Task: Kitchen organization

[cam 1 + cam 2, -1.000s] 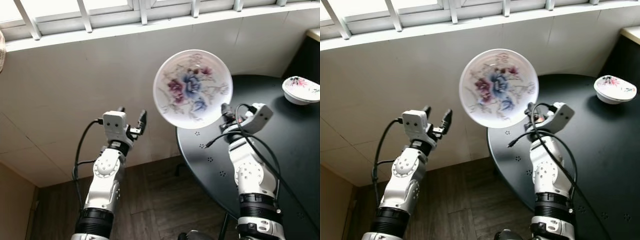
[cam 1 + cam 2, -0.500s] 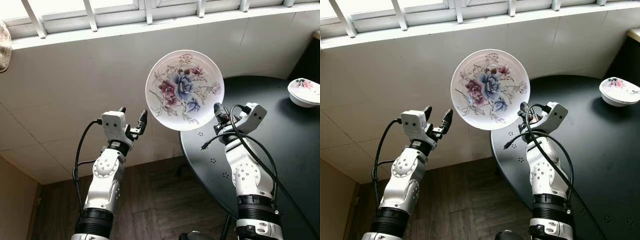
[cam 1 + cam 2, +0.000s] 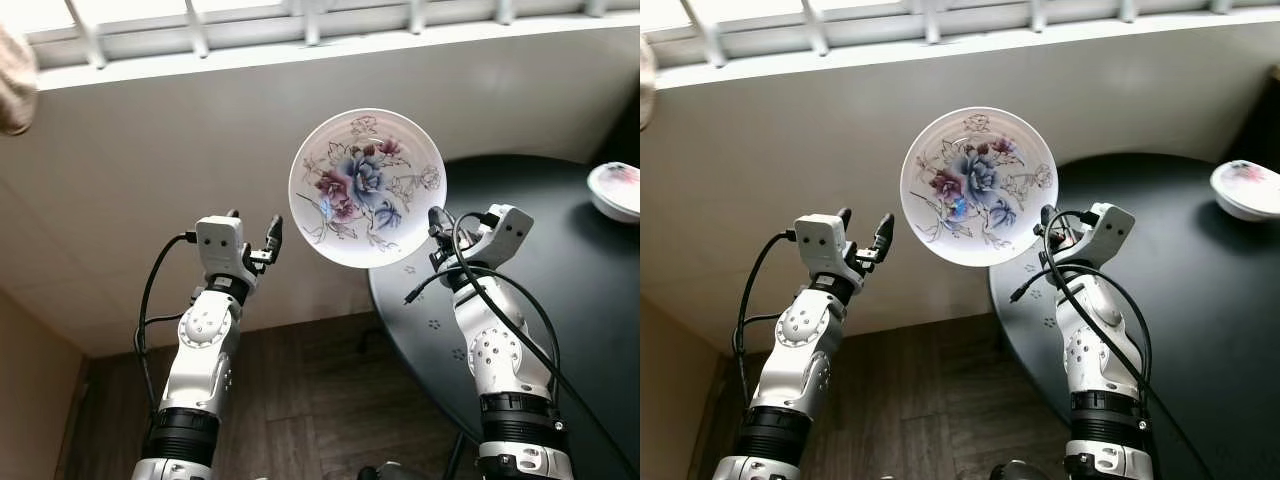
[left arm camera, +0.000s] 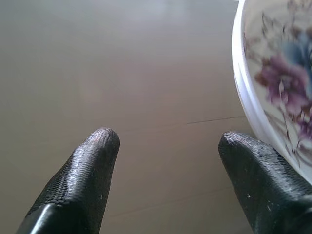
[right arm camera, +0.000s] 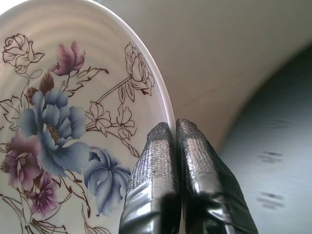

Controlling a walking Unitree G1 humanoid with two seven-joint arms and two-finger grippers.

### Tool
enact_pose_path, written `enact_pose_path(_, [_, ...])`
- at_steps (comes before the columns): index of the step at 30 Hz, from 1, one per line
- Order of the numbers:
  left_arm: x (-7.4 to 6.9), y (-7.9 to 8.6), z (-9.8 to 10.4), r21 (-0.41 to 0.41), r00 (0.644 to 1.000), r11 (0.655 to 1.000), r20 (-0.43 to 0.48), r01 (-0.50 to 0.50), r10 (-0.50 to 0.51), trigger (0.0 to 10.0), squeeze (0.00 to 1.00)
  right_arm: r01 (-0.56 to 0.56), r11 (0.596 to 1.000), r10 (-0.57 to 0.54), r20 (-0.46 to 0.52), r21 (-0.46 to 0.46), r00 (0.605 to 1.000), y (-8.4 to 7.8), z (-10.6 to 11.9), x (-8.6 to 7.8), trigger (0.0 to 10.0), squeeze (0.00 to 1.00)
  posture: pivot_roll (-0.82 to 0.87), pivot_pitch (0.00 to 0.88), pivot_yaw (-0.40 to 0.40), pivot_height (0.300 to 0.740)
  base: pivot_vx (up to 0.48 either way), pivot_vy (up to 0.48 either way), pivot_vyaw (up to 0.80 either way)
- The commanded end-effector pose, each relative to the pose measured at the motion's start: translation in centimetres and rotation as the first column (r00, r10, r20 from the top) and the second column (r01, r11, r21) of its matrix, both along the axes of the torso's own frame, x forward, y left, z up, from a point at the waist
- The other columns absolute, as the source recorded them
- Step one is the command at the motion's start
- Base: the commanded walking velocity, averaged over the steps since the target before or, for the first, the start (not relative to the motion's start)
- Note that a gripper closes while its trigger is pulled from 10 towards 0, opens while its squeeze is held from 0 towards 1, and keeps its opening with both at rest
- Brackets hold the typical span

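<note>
The plate [image 3: 367, 187] looks like glossy glazed ceramic, smooth, with printed flowers. The fingers [image 4: 80, 183] are matt black with a fine woven-looking grain, and the arms [image 3: 200, 345] are smooth silver-white, part metal, part plastic. The table [image 3: 585, 300] is matt black; the floor [image 3: 300, 400] is dark wood.

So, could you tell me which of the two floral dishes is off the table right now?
The large floral plate, pinched at its rim by the right gripper and held upright in the air. The smaller floral dish rests on the black table.
</note>
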State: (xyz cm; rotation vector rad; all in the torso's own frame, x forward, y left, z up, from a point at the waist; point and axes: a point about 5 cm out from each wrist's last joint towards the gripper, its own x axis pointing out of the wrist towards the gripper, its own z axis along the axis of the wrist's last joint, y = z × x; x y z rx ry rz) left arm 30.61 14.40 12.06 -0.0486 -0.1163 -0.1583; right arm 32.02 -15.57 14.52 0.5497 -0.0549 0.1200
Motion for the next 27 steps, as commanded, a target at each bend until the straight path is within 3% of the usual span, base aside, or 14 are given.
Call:
enact_pose_path(1, [0.1, -0.1, -0.3, 0.022, 1.000, 1.000, -0.023, 0.000, 0.000, 10.0, 0.00, -0.011, 1.000, 0.011, 0.083, -0.007, 0.996, 0.3, 1.6, 0.0, 0.0, 0.00, -0.09, 0.017, 0.021, 0.740, 0.000, 0.000, 0.80])
enact_pose_path(7, [0.2, 0.4, -0.4, 0.051, 0.999, 0.998, -0.022, -0.047, 0.048, 10.0, 0.00, 0.005, 0.999, -0.001, 0.104, -0.039, 0.995, 0.1, 2.0, 0.0, 0.0, 0.00, -0.10, 0.016, 0.021, 0.740, 0.000, 0.000, 0.80])
enact_pose_path(10, [0.4, 1.2, -1.0, 0.110, 0.992, 0.988, -0.057, -0.107, 0.114, 10.0, 0.00, 0.012, 0.997, -0.003, 0.114, -0.071, 0.993, 0.1, 2.0, 0.0, 0.0, 0.00, -0.09, 0.015, 0.021, 0.740, 0.000, 0.000, 0.80])
enact_pose_path(12, [0.4, 1.8, -1.1, 0.099, 0.987, 0.985, -0.062, -0.141, 0.148, 10.0, 0.00, 0.011, 0.996, 0.000, 0.122, -0.090, 0.993, 0.2, 2.1, 0.0, 0.0, 0.00, -0.09, 0.018, 0.020, 0.740, 0.000, 0.000, 0.80])
enact_pose_path(24, [0.3, 1.3, -0.8, 0.108, 0.993, 0.989, -0.046, -0.100, 0.106, 10.0, 0.00, 0.015, 0.993, 0.001, 0.127, -0.118, 0.992, 0.3, 1.9, -0.2, 0.0, 0.00, -0.09, 0.022, 0.019, 0.740, 0.000, 0.000, 0.80])
enact_pose_path(27, [0.3, 0.9, -1.0, 0.099, 0.995, 0.992, -0.062, -0.075, 0.082, 10.0, 0.00, 0.020, 0.992, -0.004, 0.128, -0.123, 0.992, 0.3, 1.8, -0.2, 0.0, 0.00, -0.09, 0.022, 0.019, 0.740, 0.000, 0.430, 0.80])
